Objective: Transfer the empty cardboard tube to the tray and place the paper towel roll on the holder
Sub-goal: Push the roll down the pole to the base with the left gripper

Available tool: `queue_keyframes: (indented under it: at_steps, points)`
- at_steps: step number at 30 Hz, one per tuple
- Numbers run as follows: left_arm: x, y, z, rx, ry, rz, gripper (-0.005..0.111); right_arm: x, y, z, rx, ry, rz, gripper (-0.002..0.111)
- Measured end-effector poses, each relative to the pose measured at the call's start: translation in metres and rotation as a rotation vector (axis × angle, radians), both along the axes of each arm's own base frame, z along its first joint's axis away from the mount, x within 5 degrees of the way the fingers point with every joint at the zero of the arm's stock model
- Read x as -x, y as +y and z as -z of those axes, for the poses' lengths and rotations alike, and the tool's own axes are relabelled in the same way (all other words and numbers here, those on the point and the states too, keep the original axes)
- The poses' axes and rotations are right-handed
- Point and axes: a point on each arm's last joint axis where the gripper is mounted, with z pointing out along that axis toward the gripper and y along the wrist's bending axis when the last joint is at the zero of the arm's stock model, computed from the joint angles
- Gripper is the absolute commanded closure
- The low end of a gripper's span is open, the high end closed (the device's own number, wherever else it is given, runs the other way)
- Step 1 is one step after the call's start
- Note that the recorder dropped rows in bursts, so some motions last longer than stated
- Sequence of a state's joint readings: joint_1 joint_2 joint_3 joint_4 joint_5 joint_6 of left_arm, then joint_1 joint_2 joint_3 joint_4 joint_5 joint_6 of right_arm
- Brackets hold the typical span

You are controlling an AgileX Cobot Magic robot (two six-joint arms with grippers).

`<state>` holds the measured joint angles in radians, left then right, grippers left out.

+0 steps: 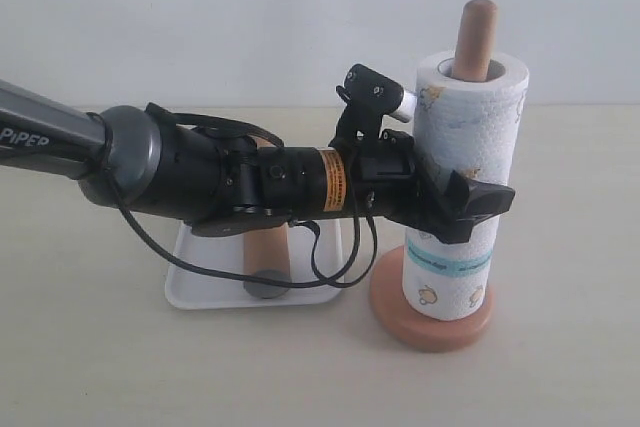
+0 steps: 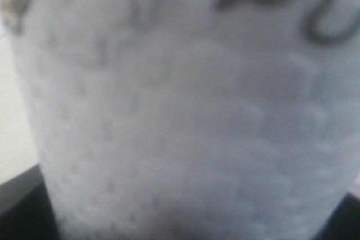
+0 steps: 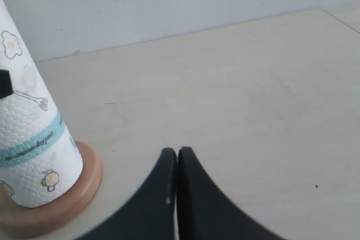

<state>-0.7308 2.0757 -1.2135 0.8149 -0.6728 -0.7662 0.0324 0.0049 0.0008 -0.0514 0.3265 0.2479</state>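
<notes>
The paper towel roll (image 1: 468,117) stands upright over the holder's pole (image 1: 477,32), its lower end down at the round base (image 1: 400,312). My left gripper (image 1: 475,209) clasps the roll at mid height. In the left wrist view the embossed roll (image 2: 185,116) fills the picture, and dark fingers (image 2: 17,212) show only at the corners. The empty cardboard tube (image 1: 267,257) lies in the white tray (image 1: 200,292), its hollow grey end towards the camera, partly hidden by the left arm. My right gripper (image 3: 178,153) is shut on nothing, well above the table, away from the base (image 3: 84,189) and roll (image 3: 28,139).
The left arm stretches across the tray from the left edge of the exterior view. A pale wall stands close behind the table. The right arm does not show in the exterior view.
</notes>
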Motion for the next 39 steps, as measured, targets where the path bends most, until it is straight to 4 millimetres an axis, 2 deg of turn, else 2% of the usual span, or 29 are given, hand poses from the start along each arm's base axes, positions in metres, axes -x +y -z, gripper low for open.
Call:
queue_keyframes:
  at_steps: [2,6,14,22,39]
  points:
    - [0.0,0.0,0.0,0.0,0.0,0.0,0.02,0.0,0.0,0.0,0.0,0.0,0.0,0.108]
    - [0.001,-0.001,-0.001,0.014,-0.003,0.008,0.01,0.0,0.0,0.0,0.0,0.0,0.0,0.108]
    - [0.002,-0.001,-0.005,0.015,-0.013,0.021,0.01,0.0,0.0,0.0,0.0,0.0,0.0,0.108]
    - [0.004,0.004,-0.021,-0.023,-0.009,0.004,0.01,0.0,0.0,0.0,0.0,0.0,0.0,0.108]
    - [0.008,0.005,-0.028,-0.025,0.033,0.021,0.01,0.0,0.0,0.0,0.0,0.0,0.0,0.108]
